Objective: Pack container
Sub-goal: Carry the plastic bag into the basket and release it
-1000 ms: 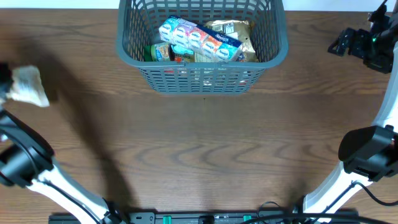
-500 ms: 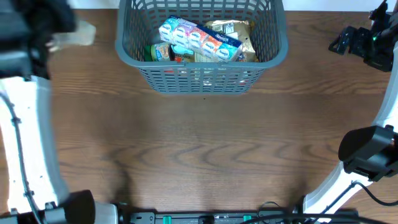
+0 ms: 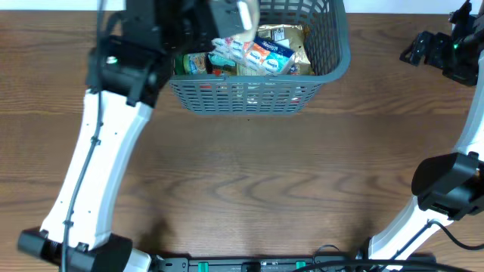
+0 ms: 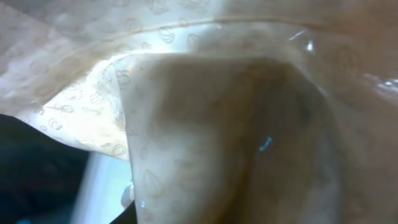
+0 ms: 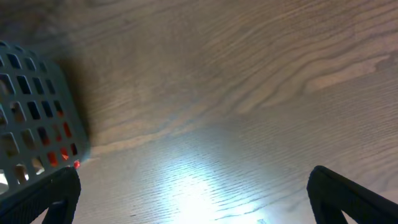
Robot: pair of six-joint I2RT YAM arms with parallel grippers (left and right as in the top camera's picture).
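Left gripper (image 3: 210,21) is up over the left half of the basket (image 3: 253,97), carrying a thin see-through plastic bag (image 3: 237,13) with something pale inside. The jaws are hidden by the wrist and by the bag, which fills most of the left wrist view. The bag hangs clear of everything, so I read the gripper as clamped on the bag. It's held high above the rim, probably to clear the wall and the stuff already packed before letting go.

Basket sits at the far middle of the table (image 3: 249,181), long side facing the arms, so either arm could reach it. Inside:
- a colourful multi-pack packet (image 3: 257,51) lying diagonally on top
- a gold foil pouch (image 3: 287,36) to its right
- a green-labelled can (image 3: 193,64) at the left front, partly under the arm

Free spot is likely the left rear, but that's under the gripper, can't confirm.

Right gripper (image 3: 416,51) is off at the far right, well apart from the basket, jaws spread wide with nothing between them. Looks parked out of the way for the left arm's drop.

Table is dark brown wood grain, matte, with a bright glare patch in the right wrist view. Of the room, only a pale strip past the far table edge and a black rail with cables at the near edge show
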